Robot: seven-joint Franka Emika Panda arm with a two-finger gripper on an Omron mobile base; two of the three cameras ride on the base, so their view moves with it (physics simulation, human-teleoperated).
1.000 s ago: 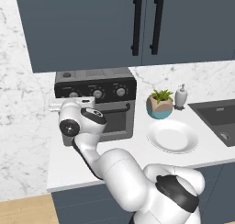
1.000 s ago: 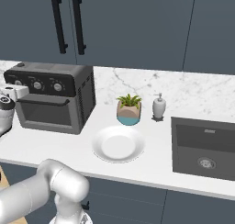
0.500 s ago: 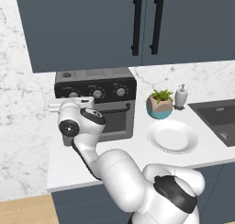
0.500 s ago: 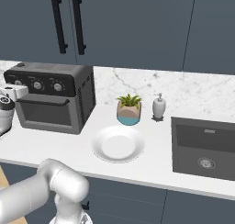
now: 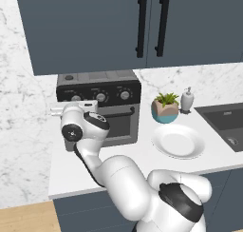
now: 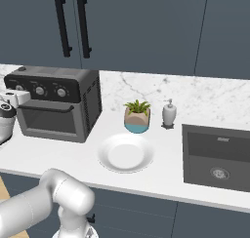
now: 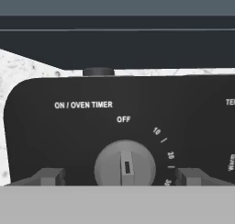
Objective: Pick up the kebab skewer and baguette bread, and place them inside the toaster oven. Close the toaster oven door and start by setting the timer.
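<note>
The claw (image 7: 120, 177) is spread wide, its two dark fingertips (image 7: 50, 176) set either side of the timer knob (image 7: 125, 165) and apart from it, pinching nothing; over the last second the arm has barely stirred and the tips have only wavered slightly in their spread, so I judge the turn is not yet begun; the slot in the knob points straight up at OFF, under the white lettering ON / OVEN TIMER, with minute marks curving off to its right. The knob is a round grey disc, matt, on a smooth black panel with rounded corners; a grip across its flat sides looks the likely next need.

Behind it the oven (image 5: 109, 91) is a boxy grey-and-black thing at the left of the bench (image 5: 133, 159); its door (image 5: 118, 124) stands shut, grey-framed with dark glass and a black bar handle (image 5: 116, 113); whether skewer and loaf lie inside cannot be told through that glass, though a shut door suggests only the timer remains.

Further right sit a glossy white round plate (image 5: 176, 141), a leafy plant (image 5: 165, 110) in a teal-and-tan pot, and a pale soap bottle (image 5: 188, 100); beyond them a dark sunken sink (image 6: 219, 156); above, slate-blue cupboards (image 5: 95, 26) with black bar pulls against veined white marble.
</note>
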